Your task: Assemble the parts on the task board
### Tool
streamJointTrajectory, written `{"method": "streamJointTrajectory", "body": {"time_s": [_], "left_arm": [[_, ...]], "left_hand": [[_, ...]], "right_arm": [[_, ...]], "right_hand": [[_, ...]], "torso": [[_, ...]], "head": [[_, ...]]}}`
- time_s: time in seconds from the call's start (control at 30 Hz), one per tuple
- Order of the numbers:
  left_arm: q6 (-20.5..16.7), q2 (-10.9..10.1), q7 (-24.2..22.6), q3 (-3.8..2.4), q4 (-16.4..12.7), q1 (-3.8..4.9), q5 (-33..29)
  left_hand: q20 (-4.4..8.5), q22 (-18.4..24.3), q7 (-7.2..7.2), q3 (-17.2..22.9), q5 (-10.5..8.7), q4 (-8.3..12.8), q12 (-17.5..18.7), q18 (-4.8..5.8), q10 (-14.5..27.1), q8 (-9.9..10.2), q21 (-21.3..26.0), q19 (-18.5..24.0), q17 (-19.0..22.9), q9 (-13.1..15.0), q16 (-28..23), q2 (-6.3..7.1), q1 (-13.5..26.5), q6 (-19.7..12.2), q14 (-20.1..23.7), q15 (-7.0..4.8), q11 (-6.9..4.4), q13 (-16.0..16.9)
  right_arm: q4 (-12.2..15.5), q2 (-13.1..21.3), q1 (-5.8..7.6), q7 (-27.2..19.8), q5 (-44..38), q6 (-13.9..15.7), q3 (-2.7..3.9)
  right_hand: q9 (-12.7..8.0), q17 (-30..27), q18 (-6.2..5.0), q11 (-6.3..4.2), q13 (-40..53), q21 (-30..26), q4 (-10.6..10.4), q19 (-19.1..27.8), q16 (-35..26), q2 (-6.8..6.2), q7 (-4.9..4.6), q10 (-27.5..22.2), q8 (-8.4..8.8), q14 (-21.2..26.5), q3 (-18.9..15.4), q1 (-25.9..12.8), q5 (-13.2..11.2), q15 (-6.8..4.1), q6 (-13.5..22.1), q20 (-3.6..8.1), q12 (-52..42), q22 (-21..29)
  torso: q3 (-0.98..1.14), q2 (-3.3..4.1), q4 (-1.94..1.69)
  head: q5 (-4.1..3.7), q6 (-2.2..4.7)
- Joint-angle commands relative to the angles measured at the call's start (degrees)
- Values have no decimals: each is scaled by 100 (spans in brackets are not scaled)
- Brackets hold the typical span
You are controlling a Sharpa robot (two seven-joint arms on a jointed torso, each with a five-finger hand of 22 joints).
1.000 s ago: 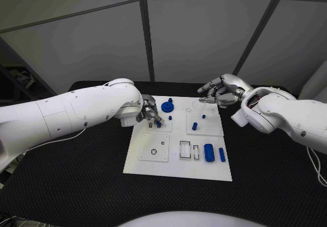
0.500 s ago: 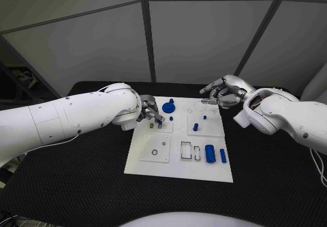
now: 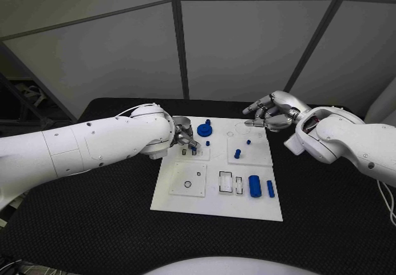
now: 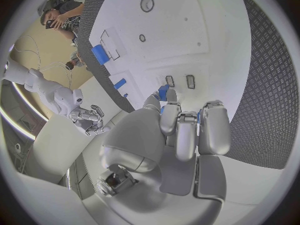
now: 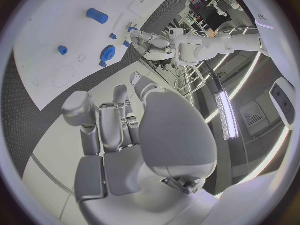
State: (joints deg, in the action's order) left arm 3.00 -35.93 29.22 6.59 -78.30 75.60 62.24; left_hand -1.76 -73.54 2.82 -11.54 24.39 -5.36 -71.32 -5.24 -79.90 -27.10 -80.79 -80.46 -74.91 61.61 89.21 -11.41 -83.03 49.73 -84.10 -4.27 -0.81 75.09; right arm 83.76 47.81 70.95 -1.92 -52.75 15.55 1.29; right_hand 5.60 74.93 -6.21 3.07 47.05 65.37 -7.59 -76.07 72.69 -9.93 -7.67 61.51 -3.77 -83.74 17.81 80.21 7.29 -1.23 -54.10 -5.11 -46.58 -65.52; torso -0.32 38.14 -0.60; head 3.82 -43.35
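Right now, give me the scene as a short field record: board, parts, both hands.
surface: black table
task board: white plate mid-table
left hand: over the board's far-left area, fingertips on a small blue part at the twin slots; a firm hold can't be confirmed
right hand: at the board's far-right corner, above the table, fingers curled, holding nothing
round blue part: far side of board
upright blue peg: right-centre panel
blue cylinder: near-right, lying flat
slim blue bar: beside the cylinder
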Motion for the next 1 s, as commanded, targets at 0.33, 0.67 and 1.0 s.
{"method": "streamJointTrajectory", "body": {"time_s": [0.33,0.67,1.0], "left_arm": [[416,59,50,-6,67,-1,224],[547,93,72,-6,71,-1,225],[578,105,102,-6,93,-4,224]], "left_hand": [[-1,5,-40,378,18,419,36,165,-28,-20,-12,-39,-1461,4,34,-227,-283,90,-573,-45,-65,623],[-1,6,-39,386,21,423,40,165,-28,-20,-11,-38,-1464,1,36,-231,-273,95,-574,-44,-64,619],[-1,10,-38,399,26,427,42,164,-29,-20,-7,-35,-1463,-2,35,-240,-255,101,-574,-42,-62,616]], "right_arm": [[6,-11,13,-16,-78,-42,5],[-3,-25,13,-14,-81,-54,5],[-11,-36,13,-4,-104,-73,5]], "right_hand": [[-5,246,30,5,-14,-29,-51,44,-43,25,-23,-44,14,-146,-6,-59,29,8,33,4,20,6],[-5,246,30,5,-14,-29,-51,44,-43,25,-23,-44,14,-146,-6,-59,29,8,33,4,20,6],[-5,253,31,5,-10,-22,-54,42,-36,25,-24,-41,13,-147,-7,-63,29,9,35,3,12,-2]], "torso": [[1,-1,-9],[2,-3,-5],[1,0,-8]], "head": [[-13,-41],[-14,-56],[-3,-78]]}}
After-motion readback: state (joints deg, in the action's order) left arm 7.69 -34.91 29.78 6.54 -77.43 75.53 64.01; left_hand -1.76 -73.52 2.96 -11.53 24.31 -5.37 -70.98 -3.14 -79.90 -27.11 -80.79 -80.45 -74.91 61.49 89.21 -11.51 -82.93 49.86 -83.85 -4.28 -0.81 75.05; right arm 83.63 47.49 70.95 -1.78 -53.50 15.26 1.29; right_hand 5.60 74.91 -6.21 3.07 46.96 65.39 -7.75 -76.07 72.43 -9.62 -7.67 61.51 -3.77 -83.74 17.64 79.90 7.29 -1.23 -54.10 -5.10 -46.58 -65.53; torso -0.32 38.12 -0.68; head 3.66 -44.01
